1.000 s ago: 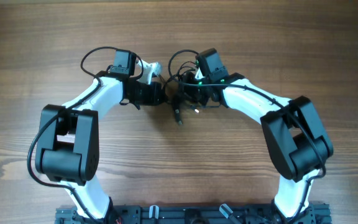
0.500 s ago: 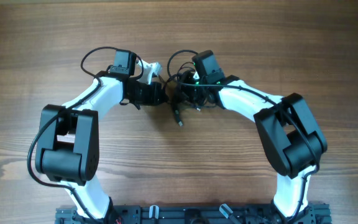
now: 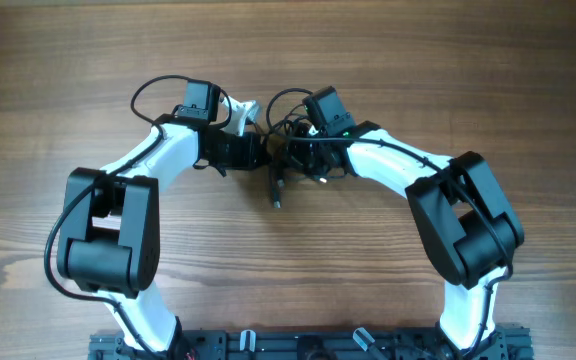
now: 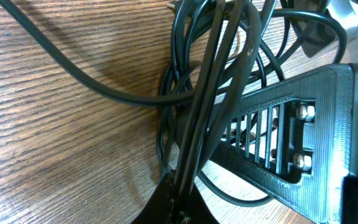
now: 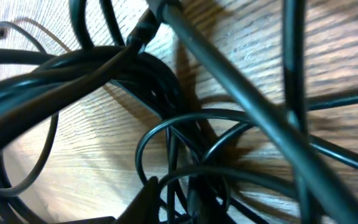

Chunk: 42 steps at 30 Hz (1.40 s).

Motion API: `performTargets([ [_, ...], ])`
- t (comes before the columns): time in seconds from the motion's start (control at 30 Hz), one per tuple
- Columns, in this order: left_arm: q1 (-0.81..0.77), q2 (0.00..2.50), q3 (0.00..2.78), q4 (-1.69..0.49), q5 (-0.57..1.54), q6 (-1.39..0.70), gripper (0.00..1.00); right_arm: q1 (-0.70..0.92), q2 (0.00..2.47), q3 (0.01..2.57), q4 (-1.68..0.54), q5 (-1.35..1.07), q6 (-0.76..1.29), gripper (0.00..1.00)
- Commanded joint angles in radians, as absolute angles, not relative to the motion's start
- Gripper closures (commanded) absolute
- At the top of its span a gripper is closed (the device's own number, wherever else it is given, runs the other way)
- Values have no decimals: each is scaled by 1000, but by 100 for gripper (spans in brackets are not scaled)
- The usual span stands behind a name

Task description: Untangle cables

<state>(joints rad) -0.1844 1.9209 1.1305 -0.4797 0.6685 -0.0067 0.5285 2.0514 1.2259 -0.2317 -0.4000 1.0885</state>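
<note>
Two arms reach from the near edge of the counter point(image 3: 418, 60), and the left gripper point(image 3: 259, 150) and right gripper point(image 3: 293, 152) meet at one bunch of cables point(image 3: 286, 128), its strands too looped to count. The left gripper is clamped together on several strands; the right gripper's jaws are slightly apart. Since a second ago the right gripper has dropped a little toward the counter, and the one plug end point(image 3: 276, 201) trailing from the bunch has swung left.

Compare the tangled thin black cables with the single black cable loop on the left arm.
Thin black cable bunch: many tangled strands; black arm loop: one clean arc. The bunch trails a loose plug end; the loop meets the left arm at both ends. Both are black.
</note>
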Motion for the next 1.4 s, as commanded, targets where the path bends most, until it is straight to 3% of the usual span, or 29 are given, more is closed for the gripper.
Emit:
performTargets([
  [0.0, -183, 1924, 1132, -476, 684, -16, 96, 536, 2091, 1201, -252, -383, 1100, 79],
  [0.23, -183, 1924, 1132, -477, 684, -16, 96, 562, 2091, 1201, -136, -378, 1103, 76],
  [0.5, -183, 1924, 1132, -477, 684, -16, 96, 587, 2091, 1200, -90, -301, 1103, 62],
  [0.63, -183, 1923, 1133, -483, 616, -16, 96, 597, 2091, 1200, -90, -289, 1103, 71],
  [0.73, -181, 1922, 1134, -491, 543, -17, 96, 543, 2090, 1200, -91, -421, 1099, 79],
  [0.9, -171, 1922, 1134, -489, 541, -35, 96, 467, 2091, 1200, -110, -498, 1100, 72],
  [1.1, -172, 1922, 1133, -487, 542, -42, 96, 511, 2091, 1200, -97, -456, 1153, 67],
  [1.27, -172, 1922, 1133, -487, 542, -42, 96, 471, 2091, 1203, -67, -618, 1140, 80],
  [1.37, -172, 1922, 1133, -487, 542, -42, 96, 438, 2091, 1205, -65, -685, 1122, 79],
])
